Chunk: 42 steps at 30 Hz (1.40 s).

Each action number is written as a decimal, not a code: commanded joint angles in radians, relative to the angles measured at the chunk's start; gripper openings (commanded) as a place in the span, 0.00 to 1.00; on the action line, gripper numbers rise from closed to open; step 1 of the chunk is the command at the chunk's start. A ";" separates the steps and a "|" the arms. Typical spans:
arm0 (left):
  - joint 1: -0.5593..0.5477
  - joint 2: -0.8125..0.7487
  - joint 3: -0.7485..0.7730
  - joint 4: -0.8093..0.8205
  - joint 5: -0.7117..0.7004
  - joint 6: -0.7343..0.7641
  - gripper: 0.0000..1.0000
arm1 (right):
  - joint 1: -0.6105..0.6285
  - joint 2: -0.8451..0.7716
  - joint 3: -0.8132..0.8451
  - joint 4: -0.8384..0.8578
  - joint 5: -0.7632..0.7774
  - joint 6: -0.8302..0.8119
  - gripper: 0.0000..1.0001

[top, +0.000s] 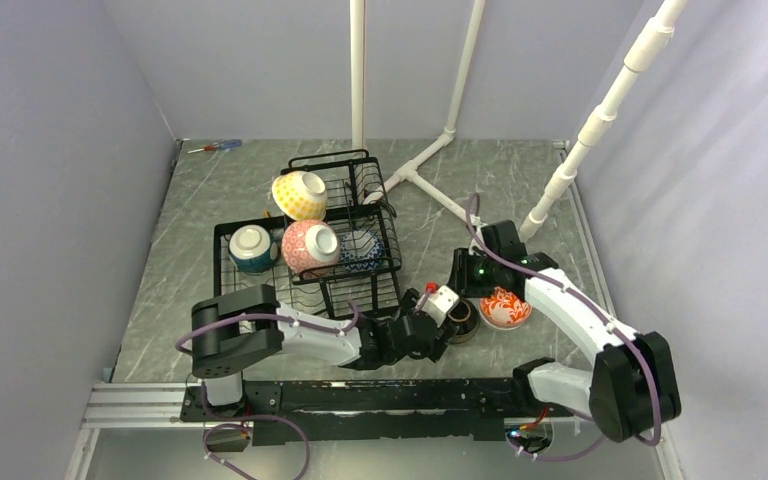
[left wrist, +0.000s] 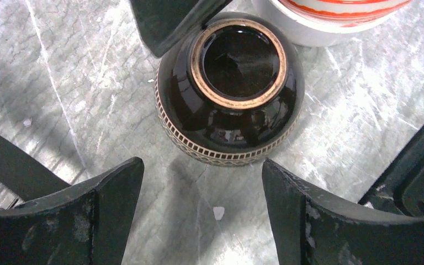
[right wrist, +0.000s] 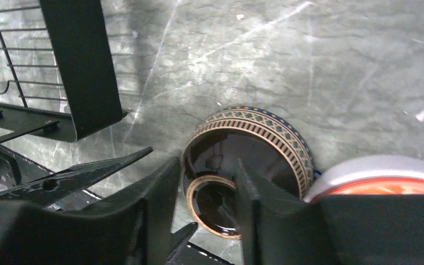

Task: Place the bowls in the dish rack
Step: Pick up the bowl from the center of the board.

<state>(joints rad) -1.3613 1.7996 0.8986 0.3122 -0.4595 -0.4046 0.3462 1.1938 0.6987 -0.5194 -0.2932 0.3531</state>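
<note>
A dark brown bowl [left wrist: 229, 88] with a patterned rim band lies upside down on the table [left wrist: 61, 83], also in the overhead view [top: 463, 322] and the right wrist view [right wrist: 254, 149]. My left gripper [left wrist: 204, 165] is open, its fingertips just short of the bowl, one to each side. My right gripper [right wrist: 205, 163] hovers at the bowl's far side with its jaws partly apart, open; one finger [left wrist: 165, 22] touches the bowl's shoulder. An orange-red patterned bowl [top: 505, 307] sits right beside it. The dish rack [top: 310, 285] holds yellow dotted [top: 300, 195], teal [top: 252, 248], pink-red [top: 310, 246] and blue-white [top: 360, 250] bowls.
White pipe legs [top: 430, 160] stand behind the rack and at the right [top: 580, 150]. A screwdriver [top: 215, 146] lies at the far left corner. The rack's black frame [right wrist: 83, 66] is close to the left of my right gripper. The two arms nearly meet over the brown bowl.
</note>
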 commanded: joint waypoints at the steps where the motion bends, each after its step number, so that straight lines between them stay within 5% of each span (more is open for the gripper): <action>1: -0.002 -0.074 -0.039 0.007 0.032 0.010 0.84 | -0.036 -0.072 -0.046 -0.002 0.029 0.063 0.50; 7: -0.005 -0.103 -0.094 0.084 0.080 0.033 0.84 | -0.044 -0.069 -0.060 -0.014 0.045 0.102 0.60; 19: -0.019 -0.124 -0.111 0.115 0.117 0.097 0.84 | -0.068 -0.093 -0.068 -0.087 0.371 0.238 0.57; 26: -0.019 -0.115 -0.130 0.146 0.155 0.096 0.86 | -0.137 -0.130 -0.098 -0.051 0.303 0.232 0.56; 33: -0.019 -0.070 -0.174 0.265 0.219 0.136 0.88 | -0.152 -0.116 -0.083 -0.007 0.040 0.137 0.59; 42: -0.011 -0.026 -0.186 0.309 0.245 0.134 0.85 | -0.162 -0.187 -0.148 0.042 -0.121 0.150 0.87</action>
<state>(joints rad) -1.3758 1.7588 0.7162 0.5587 -0.2295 -0.2737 0.1890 1.0409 0.5751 -0.5270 -0.3176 0.5064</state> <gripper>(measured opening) 0.860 0.846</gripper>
